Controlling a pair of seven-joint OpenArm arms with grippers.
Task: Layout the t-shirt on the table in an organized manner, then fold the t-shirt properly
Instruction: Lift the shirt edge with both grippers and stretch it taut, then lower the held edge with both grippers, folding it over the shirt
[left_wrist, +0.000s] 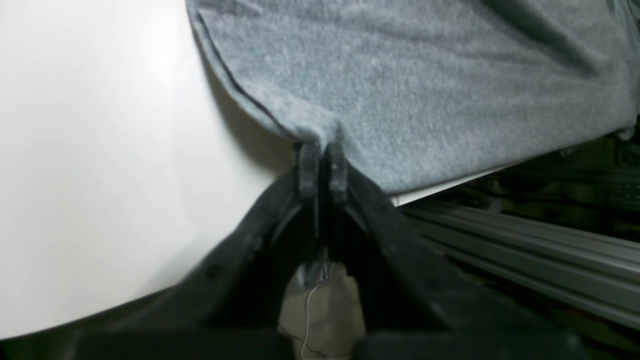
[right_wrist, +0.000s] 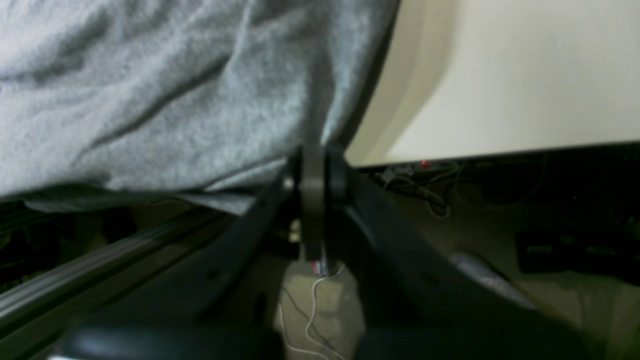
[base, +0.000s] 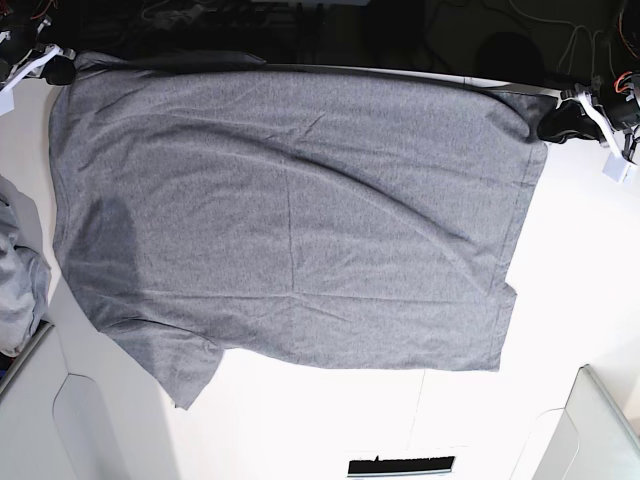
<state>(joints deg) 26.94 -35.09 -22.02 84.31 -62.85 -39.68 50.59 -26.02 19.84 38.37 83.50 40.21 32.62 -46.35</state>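
The grey t-shirt lies spread across the white table, its far edge running along the table's back edge. My left gripper is shut on a corner of the t-shirt near the table's edge; in the base view it sits at the upper right. My right gripper is shut on another corner of the t-shirt, beside the table, at the upper left of the base view. One sleeve points toward the near left.
A second bundle of grey cloth lies at the left edge. A metal rail runs below the table's back edge. A black strip sits at the near edge, and raised grey panels flank the near corners.
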